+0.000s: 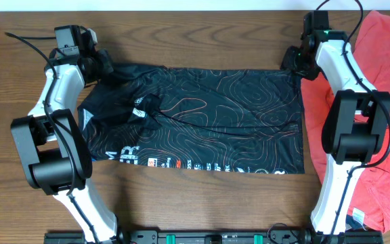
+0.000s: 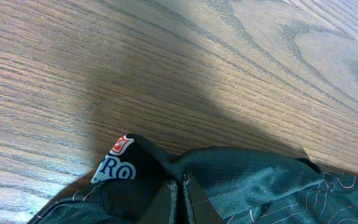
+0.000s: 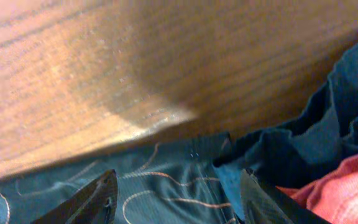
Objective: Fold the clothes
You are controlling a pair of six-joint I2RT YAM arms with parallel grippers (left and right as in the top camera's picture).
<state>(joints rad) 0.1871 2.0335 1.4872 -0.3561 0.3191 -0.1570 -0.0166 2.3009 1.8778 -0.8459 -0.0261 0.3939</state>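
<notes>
Presently: brown wood-grain table [image 1: 202, 203]; black short-sleeved jersey with orange contour swirls [image 1: 235, 115] lay spread mid-table, toward the far edge; red T-shirt heap [image 1: 384, 61], right edge. Left gripper [image 2: 182, 202] pinched the jersey's far-left corner; right gripper [image 3: 178, 186] gaped over the far-right corner, empty. Risk: closing there could snag red T-shirt too.
</notes>
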